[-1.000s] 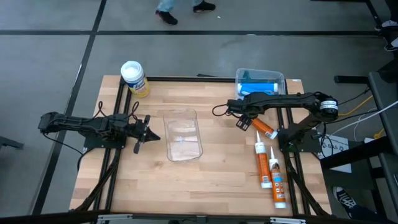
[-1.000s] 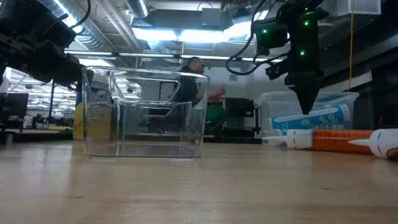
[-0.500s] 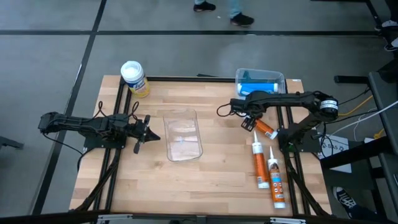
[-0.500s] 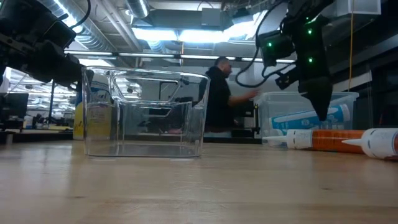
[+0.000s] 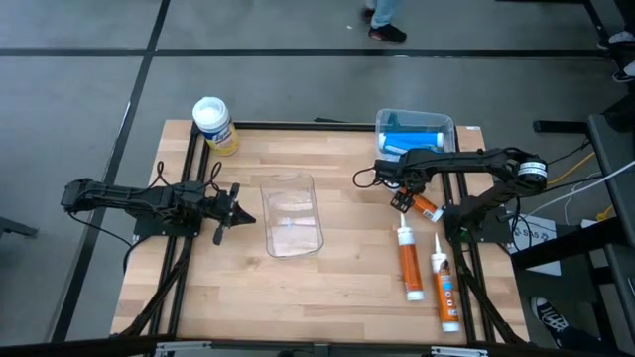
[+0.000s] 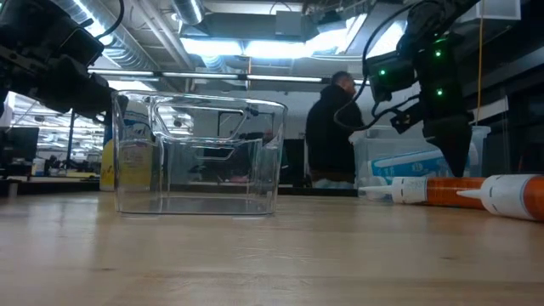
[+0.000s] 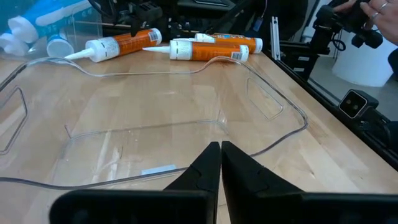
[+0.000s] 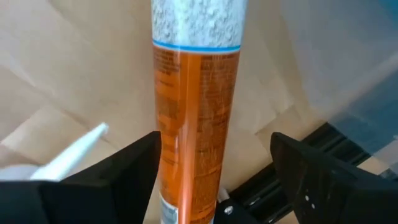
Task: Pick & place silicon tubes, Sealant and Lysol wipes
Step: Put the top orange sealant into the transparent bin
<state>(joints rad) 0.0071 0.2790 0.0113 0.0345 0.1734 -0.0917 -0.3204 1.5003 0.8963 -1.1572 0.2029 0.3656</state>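
Near the table's right rail, your right gripper (image 5: 401,199) hangs with jaws wide over an orange tube (image 8: 193,118), straddling it but not yet gripping. The tube lies with one end close to the rail (image 5: 458,248) and to the blue bin (image 5: 414,127); a skewed close could roll it toward that edge or pinch only one side. Two more orange tubes (image 5: 410,264) lie just beside, nearer you, nozzles toward the gripper, so a low sweep that way would scatter them. The clear tray (image 5: 292,214) sits mid-table, with bare wood between it and the tubes: that is your open lane. Your left gripper (image 7: 220,151) waits shut at the tray's left edge, clear of the lane. The wipes (image 5: 214,124) stand at the far left corner, right at the table edge, well apart from both arms
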